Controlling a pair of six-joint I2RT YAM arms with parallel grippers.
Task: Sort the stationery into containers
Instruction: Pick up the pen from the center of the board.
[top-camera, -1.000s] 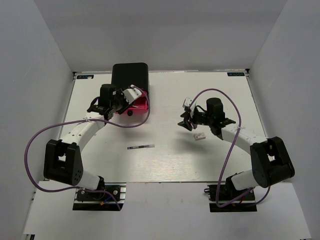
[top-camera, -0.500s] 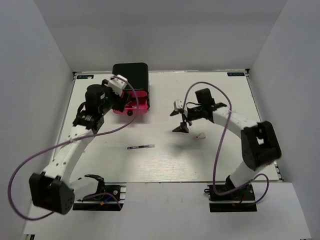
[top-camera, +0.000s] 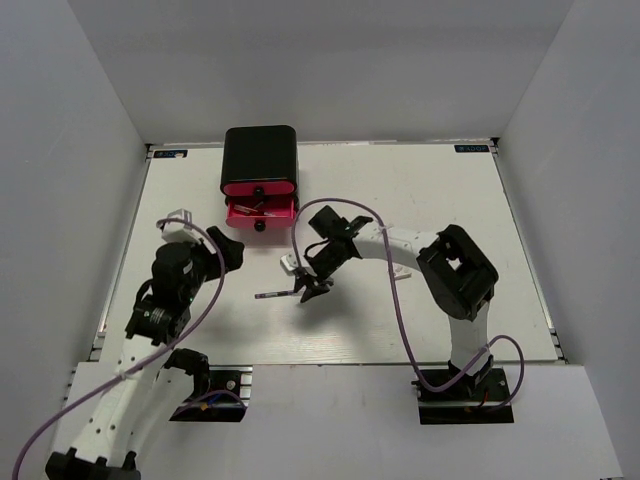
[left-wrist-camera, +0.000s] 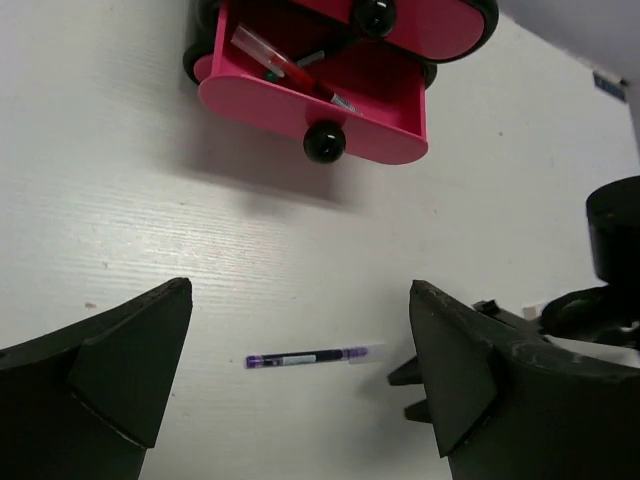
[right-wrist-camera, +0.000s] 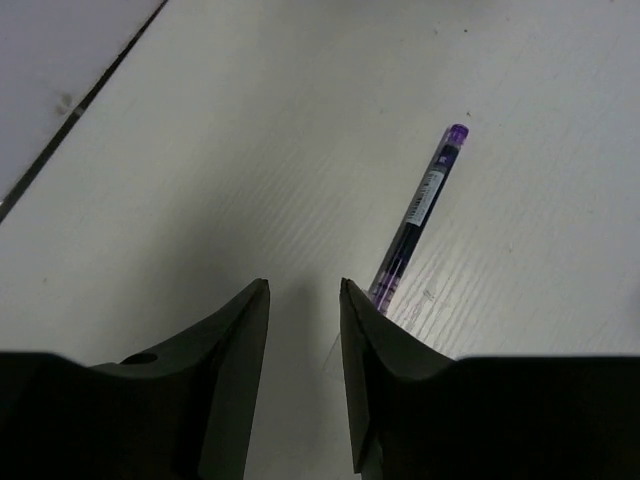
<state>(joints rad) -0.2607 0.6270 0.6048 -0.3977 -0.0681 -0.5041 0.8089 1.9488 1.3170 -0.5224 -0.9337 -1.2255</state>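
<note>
A black box (top-camera: 259, 158) with pink-fronted drawers stands at the back left. Its lowest drawer (top-camera: 260, 212) is pulled out, with pens (left-wrist-camera: 290, 70) lying inside. A thin purple pen (top-camera: 275, 295) lies on the white table in front of it. My right gripper (top-camera: 305, 288) hovers at the pen's right end. In the right wrist view the pen (right-wrist-camera: 420, 205) runs under my right finger (right-wrist-camera: 375, 340), and the gripper (right-wrist-camera: 303, 287) shows a narrow gap. My left gripper (left-wrist-camera: 300, 290) is wide open, left of the pen (left-wrist-camera: 305, 358) and holding nothing.
Grey walls close the table on three sides. The right arm (top-camera: 400, 245) reaches across the middle with its purple cable looping over the table. A dark seam (right-wrist-camera: 80, 100) marks the table's edge in the right wrist view.
The left arm has drawn back from the drawer toward the near left, its jaws opening wide. The right arm has swung left to the pen and narrowed its jaws. The drawer now shows uncovered.
</note>
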